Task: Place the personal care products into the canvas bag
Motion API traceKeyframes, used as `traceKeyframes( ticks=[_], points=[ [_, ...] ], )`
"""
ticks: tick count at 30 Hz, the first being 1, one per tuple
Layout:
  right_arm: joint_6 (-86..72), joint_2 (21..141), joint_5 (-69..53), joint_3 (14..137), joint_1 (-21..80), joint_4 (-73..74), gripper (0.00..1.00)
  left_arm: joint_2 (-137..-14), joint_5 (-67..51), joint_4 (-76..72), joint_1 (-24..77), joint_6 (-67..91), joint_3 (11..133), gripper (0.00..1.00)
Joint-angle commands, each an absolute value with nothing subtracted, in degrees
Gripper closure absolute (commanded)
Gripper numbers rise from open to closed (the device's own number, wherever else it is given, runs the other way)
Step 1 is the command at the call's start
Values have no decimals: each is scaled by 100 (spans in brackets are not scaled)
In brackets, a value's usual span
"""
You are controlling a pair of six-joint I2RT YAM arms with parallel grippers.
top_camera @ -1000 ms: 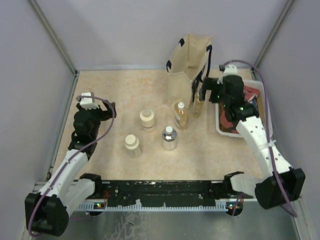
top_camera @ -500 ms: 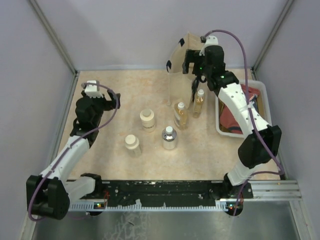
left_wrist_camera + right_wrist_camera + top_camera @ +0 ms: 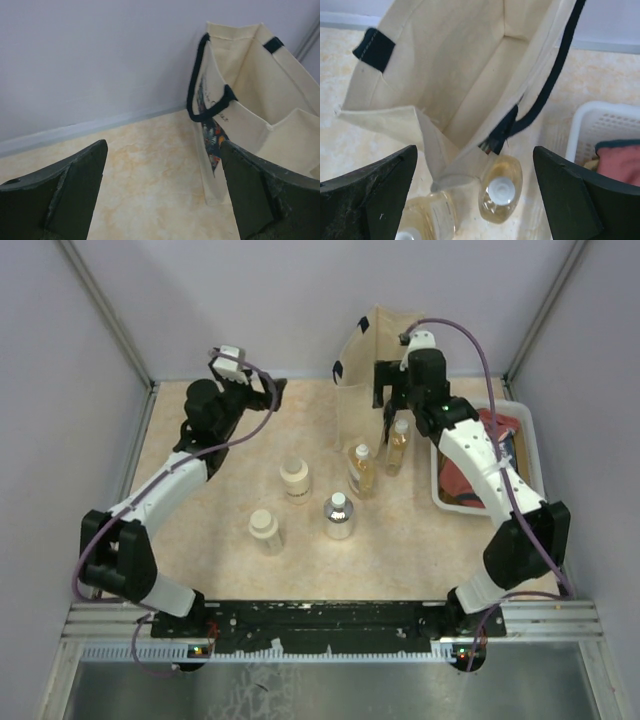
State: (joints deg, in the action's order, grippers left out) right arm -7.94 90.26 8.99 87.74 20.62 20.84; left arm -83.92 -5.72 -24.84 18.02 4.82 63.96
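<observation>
1. the right jaws stand wide apart with nothing between them, hanging over the open mouth of the canvas bag [image 3: 455, 75]. the left jaws are spread and empty too, with the bag ahead of them and off to their right.
2. the bag stands upright on the counter [image 3: 220, 540], long axis vertical, mouth up. a navy strap handle [image 3: 554, 70] droops along the wall nearer the right jaws' right finger.
3. its inside looks bare, so none of the products seems packed yet. one slim amber bottle [image 3: 500, 192] stands just below the right jaws, close against the bag's outer wall, though i cannot tell if it touches. the second amber bottle [image 3: 420, 220] is beside it, toward the left finger. both are upright, white caps up.
4. the round clear bottle [image 3: 338, 517], one cream jar [image 3: 294, 480] and the other cream jar [image 3: 264, 530] stand behind both pairs of jaws, toward the counter's near edge.
5. the bottles look rigid, light and smooth, so likely slippery: take the body below the cap, across the vertical axis. the cloth is soft and may fold if nudged.
</observation>
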Motion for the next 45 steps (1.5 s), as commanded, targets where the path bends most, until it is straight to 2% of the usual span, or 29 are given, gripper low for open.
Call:
traceKeyframes(
  ticks=[1, 13, 21, 33, 39, 45],
  points=[
    [-707, 8217, 1199, 8306, 2095, 2020, 1, -8916, -820, -3185, 2240, 206, 6789, 1],
    [-689, 7002, 1461, 7100, 2092, 2288, 1, -10353, -829, -4591, 2953, 599, 7266, 1],
    [-747, 6523, 1475, 6515, 2093, 2406, 1, -10774, -709, -4691, 3143, 611, 7814, 1],
    [-753, 6455, 1538, 6225, 2092, 2583, 1, -11745, 372, -2944, 3448, 34, 9599, 0],
    [-762, 6385, 1537, 6219, 2092, 2629, 1, -11879, 1188, -2300, 3516, -172, 9910, 1],
    [-782, 6337, 1532, 6171, 2096, 2640, 1, -12050, 1349, -1787, 3532, -203, 10250, 3]
  ],
)
